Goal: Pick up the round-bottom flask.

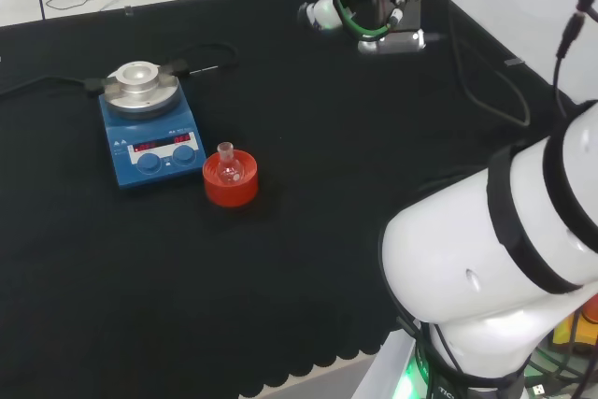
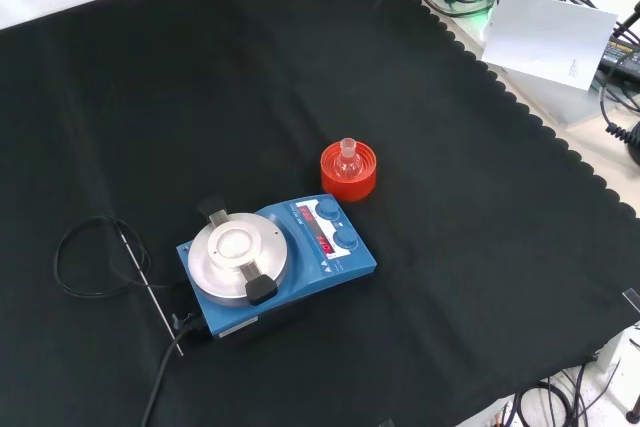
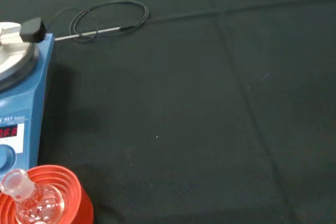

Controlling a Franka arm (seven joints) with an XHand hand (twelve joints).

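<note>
A small clear round-bottom flask stands upright in a red ribbed ring stand on the black cloth. The stand sits just beside the blue hotplate's front panel. Nothing touches the flask. The wrist view shows the flask and stand partly cut off at its lower left edge, with bare cloth beside them.
A blue hotplate stirrer with a round metal top stands next to the stand. Its black cable and thin probe lie coiled on the cloth. The gripper with its green cable hangs over the cloth near the far bench edge. The arm's white links rise at right.
</note>
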